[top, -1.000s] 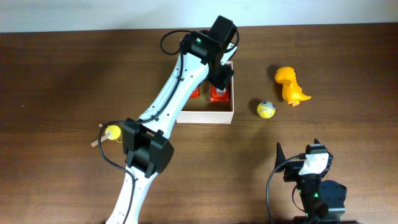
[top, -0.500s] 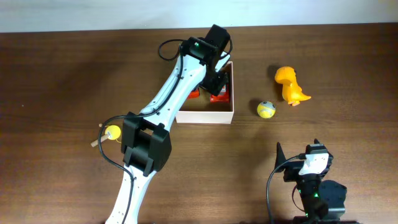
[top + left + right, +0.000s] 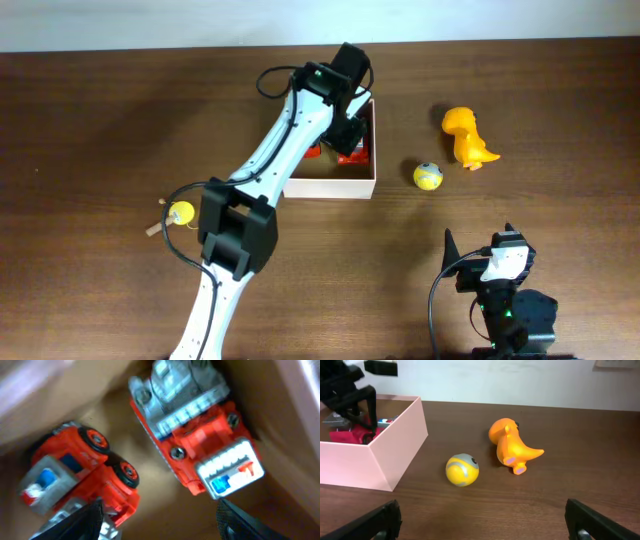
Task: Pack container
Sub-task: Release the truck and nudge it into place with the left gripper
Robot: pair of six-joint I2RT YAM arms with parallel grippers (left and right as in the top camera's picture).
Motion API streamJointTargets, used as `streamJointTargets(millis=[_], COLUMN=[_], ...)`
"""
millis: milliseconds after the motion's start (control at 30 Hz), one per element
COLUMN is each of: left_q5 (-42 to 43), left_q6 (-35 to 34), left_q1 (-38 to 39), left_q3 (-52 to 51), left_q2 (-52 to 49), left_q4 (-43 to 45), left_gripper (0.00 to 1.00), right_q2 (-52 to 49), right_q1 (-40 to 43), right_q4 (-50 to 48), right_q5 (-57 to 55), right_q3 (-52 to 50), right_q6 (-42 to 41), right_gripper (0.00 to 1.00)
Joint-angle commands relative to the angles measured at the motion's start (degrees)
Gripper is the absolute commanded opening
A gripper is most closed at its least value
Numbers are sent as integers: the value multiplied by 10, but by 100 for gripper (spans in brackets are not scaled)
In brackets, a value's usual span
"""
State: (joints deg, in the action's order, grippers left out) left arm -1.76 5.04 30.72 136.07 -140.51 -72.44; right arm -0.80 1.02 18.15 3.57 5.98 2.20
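Note:
The container (image 3: 330,186) is a shallow pale pink box with a tan floor (image 3: 165,505), standing at the middle back of the table. Two red and grey toy fire trucks lie in it: one (image 3: 192,435) to the right and one (image 3: 82,475) to the left. They also show in the overhead view (image 3: 354,154) (image 3: 312,151). My left gripper (image 3: 345,135) hangs open and empty just above the trucks inside the box, its fingertips (image 3: 85,520) apart. My right gripper (image 3: 480,245) is open and empty at the front right, facing the back of the table.
A yellow and grey ball (image 3: 428,176) lies right of the box, also seen in the right wrist view (image 3: 462,470). An orange dinosaur (image 3: 468,137) lies further right (image 3: 512,445). A small yellow toy on a stick (image 3: 180,212) lies at the left.
My left gripper has lowered toward the trucks. The trucks stay in the box. The right arm has not moved.

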Motion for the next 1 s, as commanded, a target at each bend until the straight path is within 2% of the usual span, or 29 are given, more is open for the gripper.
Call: streamJointTargets(millis=[0,400,733,967], left_q5=[9,-11,-10,-11], left_q6=[13,10,10,4], left_q1=[-1,-2,0,0], left_q3=[-3,-3,2,89], left_q2=[-19,-19,-19,-19], left_q4=[-7,-21,19,-22], left_gripper=[74,74,75,75], right_q2=[6,6,6,6], right_q1=[-3,-3,-3,-3], right_q4=[0,0,0,0], right_q5=[5,5,5,5], right_q3=[-4,-4,-4,-4], right_q6=[4,4,4,4], right_gripper=[99,99,99,99])
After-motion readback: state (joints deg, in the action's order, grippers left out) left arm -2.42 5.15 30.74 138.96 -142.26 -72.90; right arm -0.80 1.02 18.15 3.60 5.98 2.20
